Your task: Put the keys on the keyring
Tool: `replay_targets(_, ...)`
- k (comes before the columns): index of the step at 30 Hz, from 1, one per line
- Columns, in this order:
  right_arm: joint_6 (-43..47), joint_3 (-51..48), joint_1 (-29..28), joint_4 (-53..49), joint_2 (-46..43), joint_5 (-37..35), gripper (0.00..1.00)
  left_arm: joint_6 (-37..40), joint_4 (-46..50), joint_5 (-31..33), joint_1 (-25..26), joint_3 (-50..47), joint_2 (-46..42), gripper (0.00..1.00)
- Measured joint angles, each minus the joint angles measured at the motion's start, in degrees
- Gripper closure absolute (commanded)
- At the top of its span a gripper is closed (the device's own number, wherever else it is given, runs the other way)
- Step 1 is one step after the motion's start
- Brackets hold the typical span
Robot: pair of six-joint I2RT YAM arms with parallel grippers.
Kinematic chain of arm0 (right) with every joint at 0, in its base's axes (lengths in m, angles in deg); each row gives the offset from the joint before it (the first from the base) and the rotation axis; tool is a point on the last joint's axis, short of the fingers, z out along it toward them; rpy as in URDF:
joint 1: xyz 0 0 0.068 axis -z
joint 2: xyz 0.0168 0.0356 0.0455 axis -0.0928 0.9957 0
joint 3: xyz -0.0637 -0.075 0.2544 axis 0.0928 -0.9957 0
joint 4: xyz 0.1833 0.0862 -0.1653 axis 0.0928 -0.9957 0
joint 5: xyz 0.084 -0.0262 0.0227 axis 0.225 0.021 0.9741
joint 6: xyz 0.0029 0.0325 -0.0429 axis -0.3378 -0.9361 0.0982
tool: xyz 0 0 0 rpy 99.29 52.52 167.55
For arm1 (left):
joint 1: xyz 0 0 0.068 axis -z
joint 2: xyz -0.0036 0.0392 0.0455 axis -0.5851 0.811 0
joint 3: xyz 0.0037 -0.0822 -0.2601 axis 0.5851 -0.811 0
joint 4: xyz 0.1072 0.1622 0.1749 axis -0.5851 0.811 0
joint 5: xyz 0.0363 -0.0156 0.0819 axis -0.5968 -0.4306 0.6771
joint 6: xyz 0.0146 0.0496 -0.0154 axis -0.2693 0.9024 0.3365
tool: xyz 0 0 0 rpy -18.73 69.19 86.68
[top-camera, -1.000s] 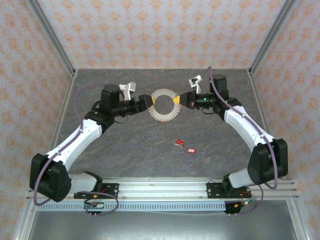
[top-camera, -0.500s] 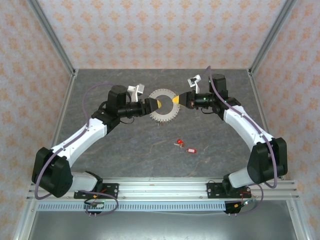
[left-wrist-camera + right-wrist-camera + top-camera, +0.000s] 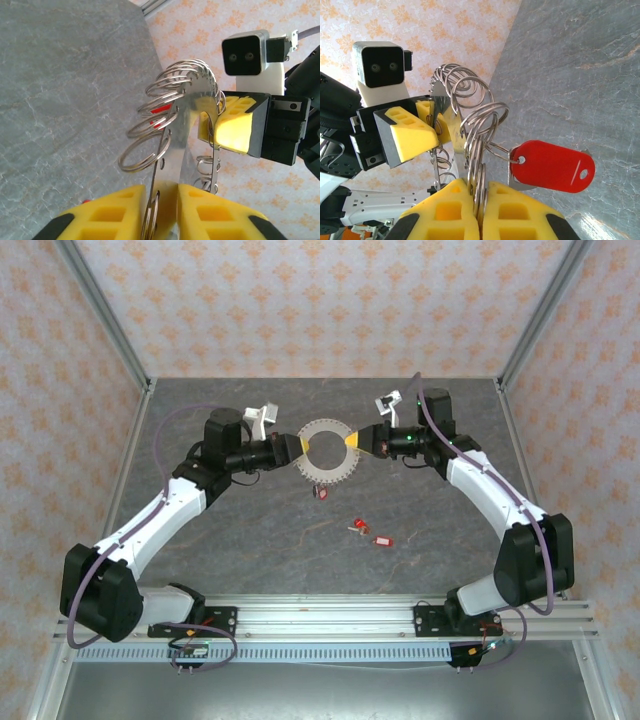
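Now the left gripper (image 3: 292,449) has drawn back from the ring's opening to its left rim, and its jaws, spread wide a second ago, have closed onto the edge of the keyring (image 3: 326,471). In the left wrist view the metal band runs between the two yellow pads. The right gripper (image 3: 353,441) has not moved: its jaws are together, clamped on the opposite rim, with wire loops pinched between its pads. The keyring is thus braced from both sides over the far middle of the table (image 3: 250,540). A red-tagged key (image 3: 321,492) dangles from its near edge, showing more plainly than a moment ago — judged threaded on. Two loose keys (image 3: 381,540) lie nearer the arm bases, well apart from the ring — apparently what remains.
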Motion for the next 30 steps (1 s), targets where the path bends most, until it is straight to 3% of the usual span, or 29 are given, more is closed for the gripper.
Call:
replay_targets(4, -0.57, 0.00, 0.24, 0.07, 0.00, -0.31, 0.86, -0.39, -1.14, -1.57, -0.20, 0.02, -0.02, 1.00)
replay_targets(7, -0.90, -0.04, 0.09, 0.37, -0.04, -1.31, 0.78, -0.48, -1.60, -1.90, -0.20, 0.02, -0.02, 1.00)
replay_targets(9, -1.07, -0.37, -0.02, 0.44, -0.50, -2.49, 0.68, -0.42, -1.75, -1.79, -0.20, 0.00, -0.13, 1.00)
replay_targets(13, -1.18, -2.36, 0.04, 0.52, -4.33, -7.58, 0.63, -0.42, -2.91, -0.74, -0.09, -1.11, -1.70, 1.00)
replay_targets(19, 0.52, -9.22, 0.15, 3.21, -17.20, -20.15, 0.61, -0.50, -6.95, 0.57, -0.09, -3.74, -5.64, 1.00)
replay_targets(24, 2.54, -21.70, -0.20, 15.39, -29.53, -27.28, 0.60, -0.61, -11.87, 1.07, -0.09, -4.24, -7.15, 1.00)
replay_targets(27, 9.25, -28.46, -3.72, 19.56, -35.87, -30.49, 0.55, 0.02, -13.97, 2.45, 0.28, -5.62, -8.35, 1.00)
replay_targets(30, 18.10, -29.94, -10.05, 18.40, -40.06, -33.55, 0.62, 1.62, -14.05, 3.02, 1.07, -5.84, -8.81, 1.00)
